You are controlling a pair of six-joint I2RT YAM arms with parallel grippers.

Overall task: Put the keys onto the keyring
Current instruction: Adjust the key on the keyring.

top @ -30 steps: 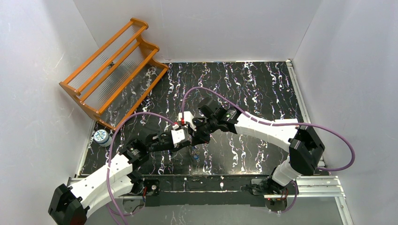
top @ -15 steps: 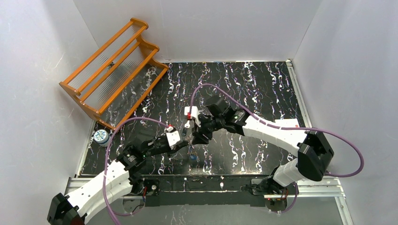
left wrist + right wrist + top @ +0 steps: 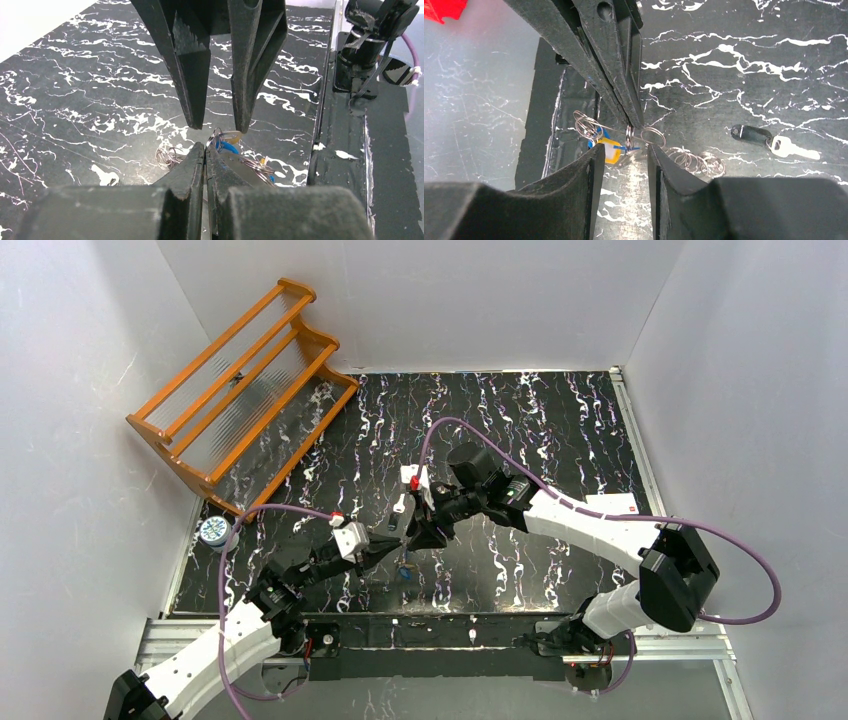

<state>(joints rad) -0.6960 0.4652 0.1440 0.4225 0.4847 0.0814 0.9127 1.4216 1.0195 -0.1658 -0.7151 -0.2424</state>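
Top external: lidded tin (image 3: 214, 532), keys (image 3: 405, 573) outside

The rack (image 3: 240, 390) stood at the table's (image 3: 560, 420) far left corner, the round tin (image 3: 214, 532) in front of it by the left edge, and a card (image 3: 610, 505) lay on the right side. Above the middle, toward the front, the left gripper (image 3: 204, 147) and right gripper (image 3: 218, 126) met tip to tip (the left reaching in from the near left, the right from the right). The keyring (image 3: 629, 135) sat at the left gripper's tips, apparently pinched there, just ahead of the gap between the right gripper's fingers (image 3: 579, 180). The bunch of keys (image 3: 606, 147) sat just beside it, with a chain of rings (image 3: 694, 160) on its other side and one loose key (image 3: 769, 142) on the table beyond
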